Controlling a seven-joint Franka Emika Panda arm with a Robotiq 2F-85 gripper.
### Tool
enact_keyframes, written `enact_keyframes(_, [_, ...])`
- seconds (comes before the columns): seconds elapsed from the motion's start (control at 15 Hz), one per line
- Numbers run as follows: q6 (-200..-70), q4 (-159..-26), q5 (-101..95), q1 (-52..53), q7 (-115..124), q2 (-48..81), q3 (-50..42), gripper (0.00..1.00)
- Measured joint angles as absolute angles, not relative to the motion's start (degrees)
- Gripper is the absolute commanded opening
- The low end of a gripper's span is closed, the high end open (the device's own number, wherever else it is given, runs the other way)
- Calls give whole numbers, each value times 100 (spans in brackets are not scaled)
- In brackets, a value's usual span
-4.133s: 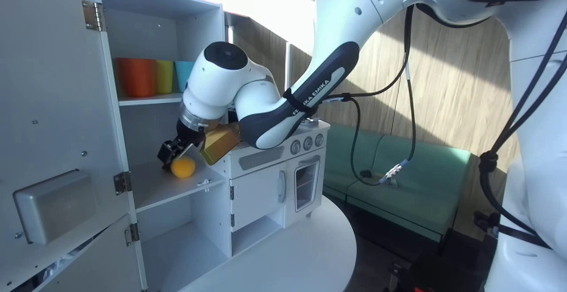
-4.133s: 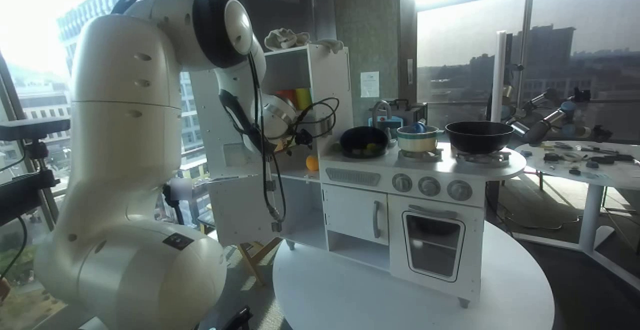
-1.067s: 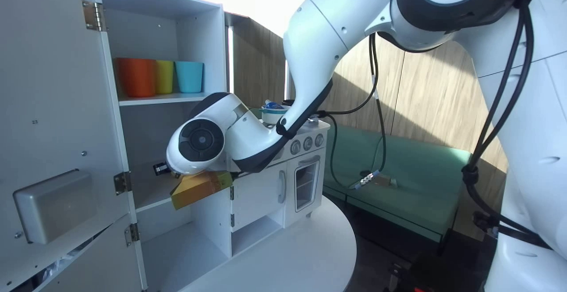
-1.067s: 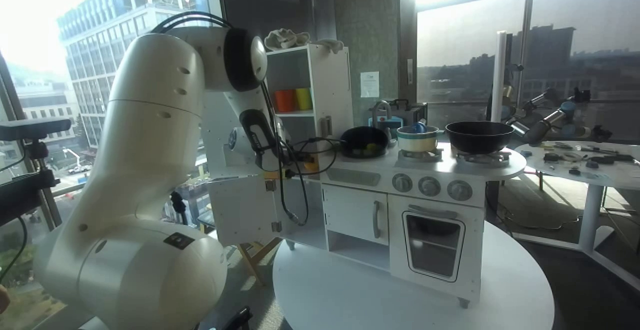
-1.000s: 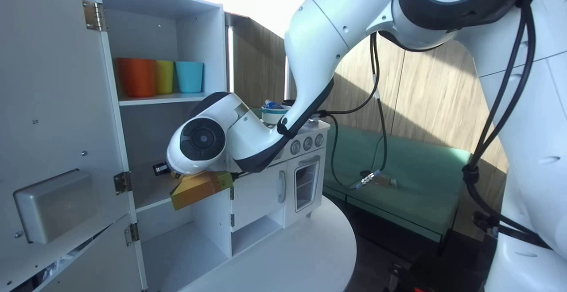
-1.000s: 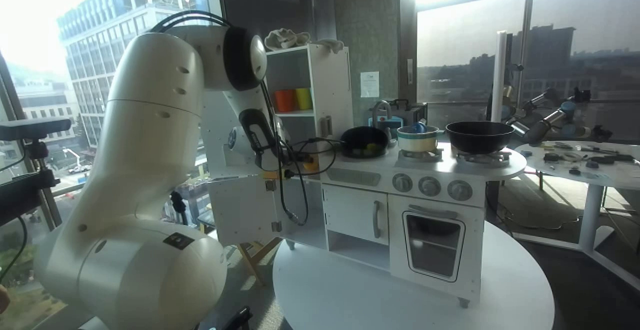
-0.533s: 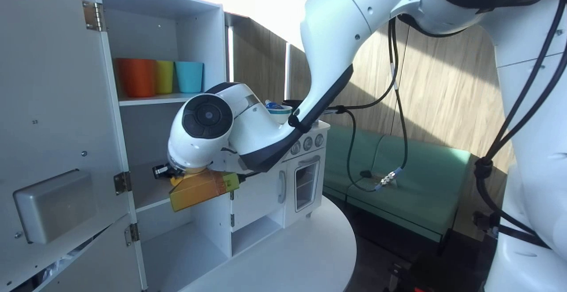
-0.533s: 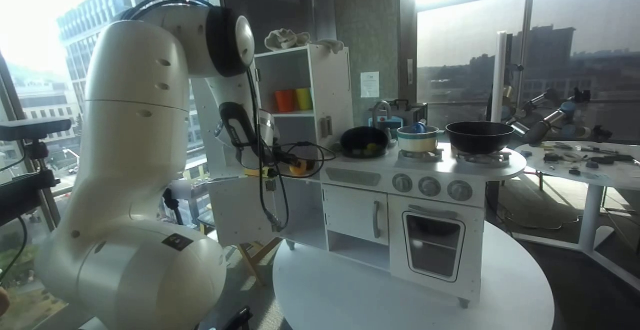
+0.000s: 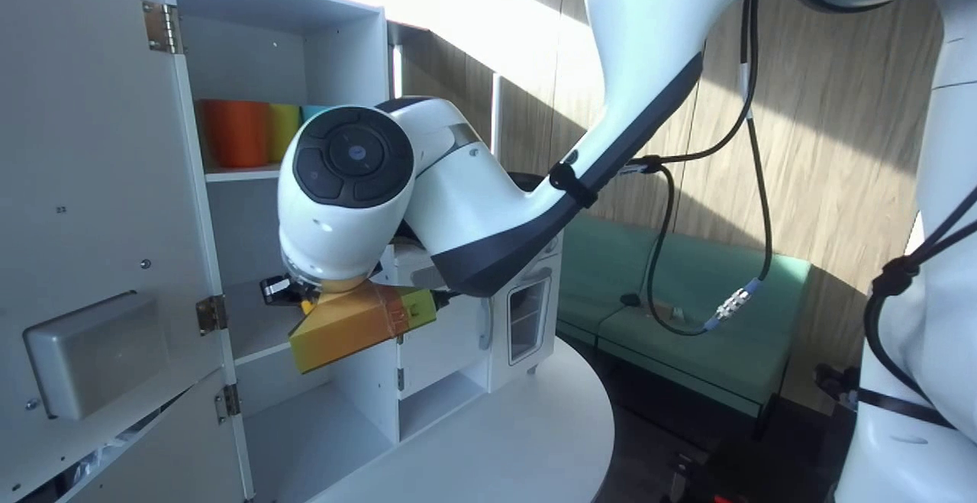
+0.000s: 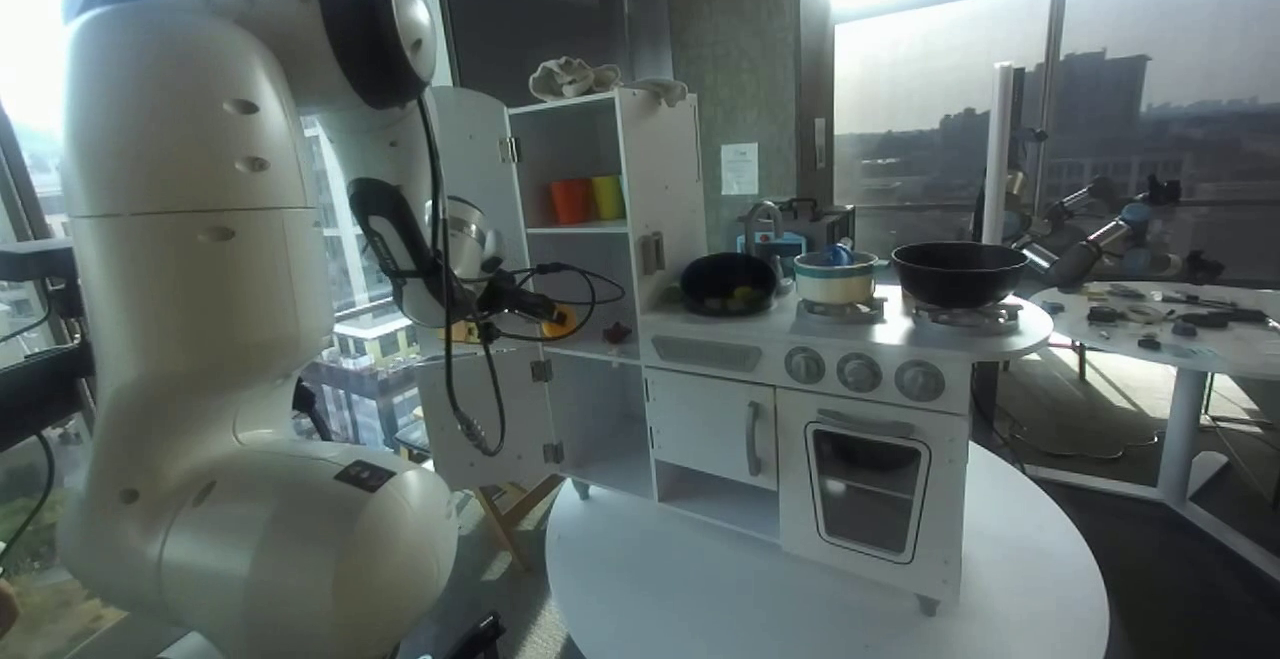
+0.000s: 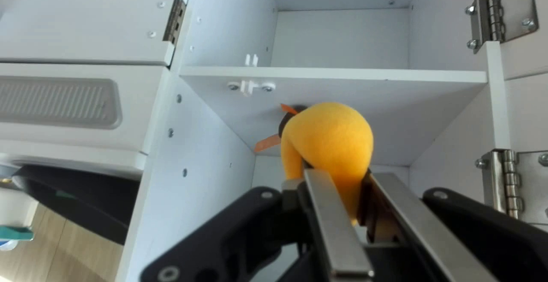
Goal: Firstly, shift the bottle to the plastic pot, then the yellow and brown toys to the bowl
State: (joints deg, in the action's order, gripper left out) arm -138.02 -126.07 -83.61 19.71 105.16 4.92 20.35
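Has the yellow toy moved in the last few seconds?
Yes: in an exterior view, the yellow toy has shifted left in the picture, away from the grey vent panel; the wrist view shows it held in the gripper.

Yellow toy [image 11: 332, 138] (between fingers [image 11: 335, 226]) now farther from the pot [image 10: 835, 286].

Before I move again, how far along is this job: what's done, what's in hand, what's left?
Done: the blue bottle looks to be in the pale pot, its end showing above the rim. In hand: the yellow toy, pinched in the gripper. Left: getting it into the black bowl, then moving the brown toy, which lies on the shelf.
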Motion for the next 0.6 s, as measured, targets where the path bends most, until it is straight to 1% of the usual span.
enact_keyframes(0.33, [-13074, -12920, -7576, 2114, 10504, -90, 2116, 16])
enact_keyframes(0.6, [-12596, -13336, -6088, 2278, 10222, -865, 2256, 16])
